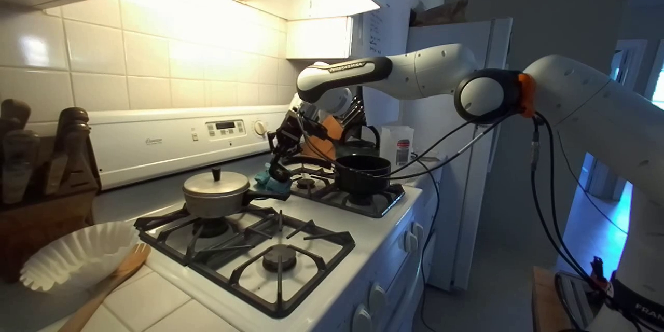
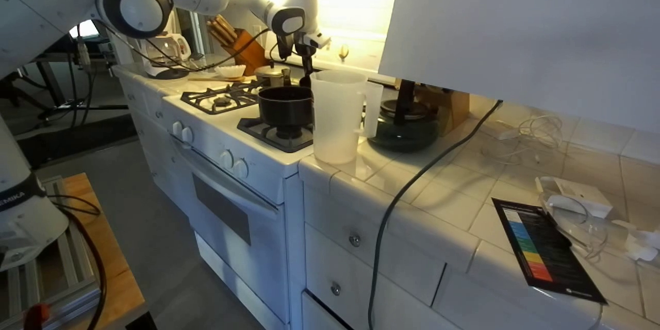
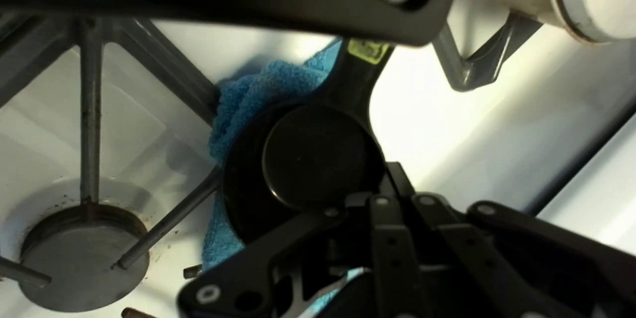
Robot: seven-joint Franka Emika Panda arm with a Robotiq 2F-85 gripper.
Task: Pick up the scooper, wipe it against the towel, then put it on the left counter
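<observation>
The black scooper (image 3: 318, 154) has a round bowl and a handle with a yellow-green mark, running up in the wrist view. It lies against the blue towel (image 3: 276, 82), bunched on the stove between the grates. My gripper (image 3: 391, 181) is closed with its fingertips pinching the bowl's rim. In an exterior view, the scooper (image 1: 280, 172) shows as a dark shape under the gripper, touching the towel (image 1: 263, 180). A blurred dark bar with a hole hides part of the handle; I cannot tell what it is. A tiled counter (image 1: 150, 301) shows at lower left.
A silver lidded pot (image 1: 212, 197) stands close beside the towel, its black handle pointing towards it. A black pot (image 1: 363, 174) sits on another burner. White coffee filters (image 1: 78, 254) and a wooden fork (image 1: 122, 276) lie at the left counter. A pitcher (image 2: 337, 118) stands beyond the stove.
</observation>
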